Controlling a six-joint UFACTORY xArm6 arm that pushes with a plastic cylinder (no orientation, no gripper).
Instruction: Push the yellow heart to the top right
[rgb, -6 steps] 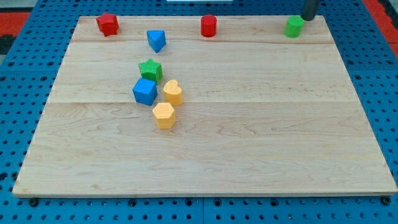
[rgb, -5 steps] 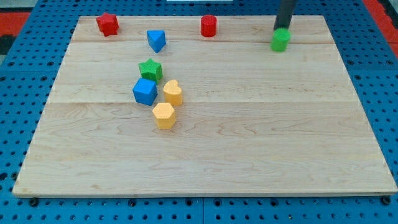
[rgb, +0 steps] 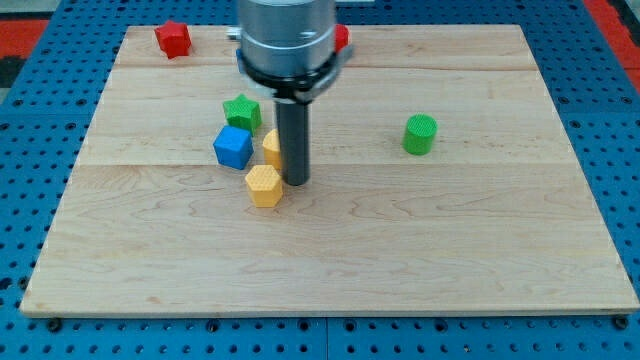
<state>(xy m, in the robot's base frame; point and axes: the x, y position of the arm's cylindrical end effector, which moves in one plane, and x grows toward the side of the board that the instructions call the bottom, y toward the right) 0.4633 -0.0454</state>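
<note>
The yellow heart (rgb: 271, 148) stands left of the board's middle, partly hidden by my rod. My tip (rgb: 296, 181) rests on the board at the heart's lower right, touching or almost touching it. A yellow hexagon (rgb: 264, 186) lies just left of the tip. A blue cube (rgb: 232, 147) sits against the heart's left side, and a green star (rgb: 241, 111) is above the cube.
A green cylinder (rgb: 420, 134) stands right of centre. A red block (rgb: 173, 38) sits near the top left corner. A red cylinder (rgb: 342, 37) at the top edge is mostly hidden by the arm's body (rgb: 285, 40). The blue triangular block is hidden.
My rod has swept from the top right down to the block cluster at left of centre. The green cylinder has slid down and left from the top right corner toward the board's middle.
</note>
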